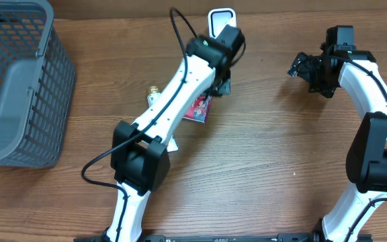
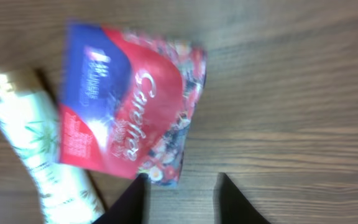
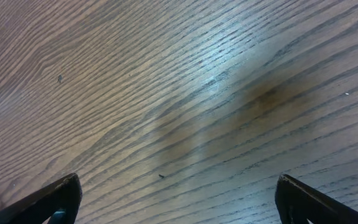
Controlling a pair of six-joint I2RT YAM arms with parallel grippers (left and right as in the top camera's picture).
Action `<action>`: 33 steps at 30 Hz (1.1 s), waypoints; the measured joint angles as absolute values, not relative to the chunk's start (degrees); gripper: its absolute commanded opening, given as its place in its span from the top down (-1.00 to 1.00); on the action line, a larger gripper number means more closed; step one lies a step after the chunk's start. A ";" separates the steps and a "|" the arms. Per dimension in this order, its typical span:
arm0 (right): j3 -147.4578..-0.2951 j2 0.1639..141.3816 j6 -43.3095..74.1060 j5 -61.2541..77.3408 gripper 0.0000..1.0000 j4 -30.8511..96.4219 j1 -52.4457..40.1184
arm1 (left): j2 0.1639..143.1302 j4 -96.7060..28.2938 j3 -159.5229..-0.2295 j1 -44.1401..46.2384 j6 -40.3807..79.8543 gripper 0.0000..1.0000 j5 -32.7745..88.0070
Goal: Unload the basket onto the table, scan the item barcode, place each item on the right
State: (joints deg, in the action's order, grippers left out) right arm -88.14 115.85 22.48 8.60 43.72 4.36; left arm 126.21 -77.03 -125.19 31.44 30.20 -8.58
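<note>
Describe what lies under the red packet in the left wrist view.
The red packet lies flat on the wooden table, its left edge against a white leaf-patterned bottle; whether they overlap is unclear. Anything beneath the packet's middle is covered.

Brown wood-grain worktop (image 1: 274, 134). Just ahead of the left jaws a red snack packet (image 2: 129, 106) lies flat, its left edge overlapping a white leaf-printed bottle (image 2: 42, 155). A small white device (image 1: 219, 19) sits just beyond those jaws, and a grey mesh basket (image 1: 52, 101) well off to their left. Wood grain fills the view below the right jaws.
</note>
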 measured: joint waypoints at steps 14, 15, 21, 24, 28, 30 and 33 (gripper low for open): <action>-88.14 115.85 22.48 8.60 -1.00 43.72 4.36 | 124.64 -84.93 -133.64 14.31 30.11 -0.99 -13.47; -88.14 115.85 22.48 8.60 -1.00 43.64 4.36 | 124.64 -84.93 -133.49 13.41 30.11 -0.99 -13.21; -88.16 115.85 22.50 8.60 -1.00 41.23 4.36 | 124.64 -84.90 -131.66 10.72 30.65 -1.00 -10.90; -88.18 115.85 22.50 11.46 -1.00 39.77 4.38 | 124.64 -84.93 -130.65 9.96 31.27 -1.00 -9.54; -88.18 115.81 22.63 23.07 -1.00 39.92 4.38 | 124.64 -84.60 -128.90 9.32 31.46 -1.00 -8.73; -88.18 115.79 23.11 29.34 -1.00 39.22 4.16 | 124.64 -83.26 -127.72 9.10 31.46 -0.99 -8.25; -88.18 115.79 23.81 35.88 -1.00 37.65 2.96 | 124.64 -80.49 -125.82 8.84 31.48 -1.00 -7.35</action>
State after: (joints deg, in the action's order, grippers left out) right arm -88.18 115.79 23.81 35.88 37.65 2.96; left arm 124.64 -80.49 -125.82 8.84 31.48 -7.35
